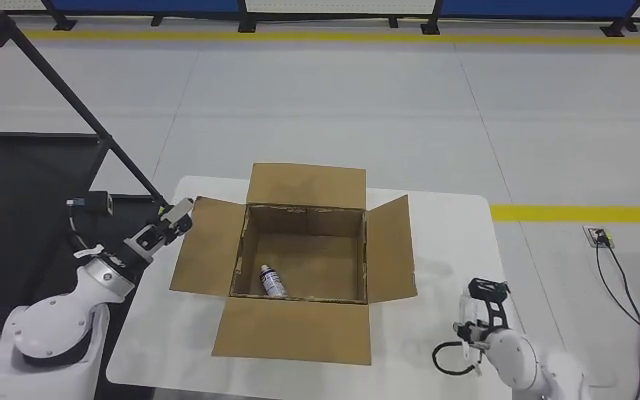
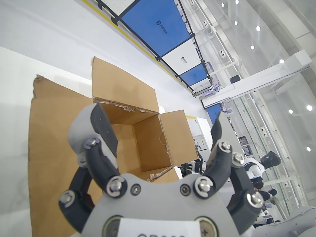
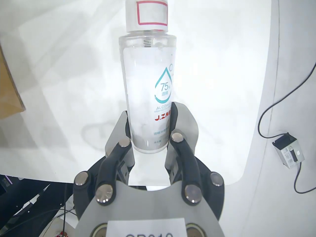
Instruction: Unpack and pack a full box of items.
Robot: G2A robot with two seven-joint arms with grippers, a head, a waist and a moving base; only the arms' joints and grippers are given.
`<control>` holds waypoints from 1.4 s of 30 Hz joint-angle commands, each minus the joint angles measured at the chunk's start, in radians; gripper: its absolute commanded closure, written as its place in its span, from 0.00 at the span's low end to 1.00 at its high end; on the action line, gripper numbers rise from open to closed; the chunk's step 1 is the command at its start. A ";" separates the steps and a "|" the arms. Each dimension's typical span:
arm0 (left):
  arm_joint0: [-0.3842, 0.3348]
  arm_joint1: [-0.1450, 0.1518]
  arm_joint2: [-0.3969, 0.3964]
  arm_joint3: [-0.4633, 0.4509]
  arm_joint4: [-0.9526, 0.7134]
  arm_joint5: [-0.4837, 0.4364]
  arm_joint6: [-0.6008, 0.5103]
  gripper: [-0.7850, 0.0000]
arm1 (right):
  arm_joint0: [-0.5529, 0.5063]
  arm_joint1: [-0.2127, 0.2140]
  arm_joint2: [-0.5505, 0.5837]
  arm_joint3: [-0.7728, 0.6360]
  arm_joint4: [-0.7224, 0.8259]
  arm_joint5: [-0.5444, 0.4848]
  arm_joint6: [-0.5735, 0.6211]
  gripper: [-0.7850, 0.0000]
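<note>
Table [image 1: 450,290] holds open box [image 1: 300,185], can [image 1: 271,282] inside; right end effector [image 3: 150,122] grips bottle [image 3: 148,75].

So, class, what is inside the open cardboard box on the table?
One small bottle lies on the floor of the box, near the wall closest to the robot. The rest of the visible floor is bare cardboard. That wall hides the strip of floor just behind it.

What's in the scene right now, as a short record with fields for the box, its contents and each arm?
Table: table holds the box, open, four flaps out
Contents: one container lying near the front wall
Left arm: left tool open, empty, beside the left flap
Right arm: right tool shut on bottle, clear, white cap, above table right of box
</note>
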 commanded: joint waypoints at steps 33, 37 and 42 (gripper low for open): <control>0.013 0.020 -0.006 -0.010 -0.014 0.003 0.017 0.00 | 0.143 0.013 -0.057 0.211 -0.043 0.011 0.009 0.21; 0.014 0.022 -0.007 -0.010 -0.018 0.003 0.018 0.00 | 0.136 0.014 -0.061 0.186 -0.051 0.021 0.016 0.20; 0.016 0.025 -0.010 -0.009 -0.022 0.001 0.021 0.00 | 0.142 0.016 -0.065 0.183 -0.057 0.026 0.023 0.21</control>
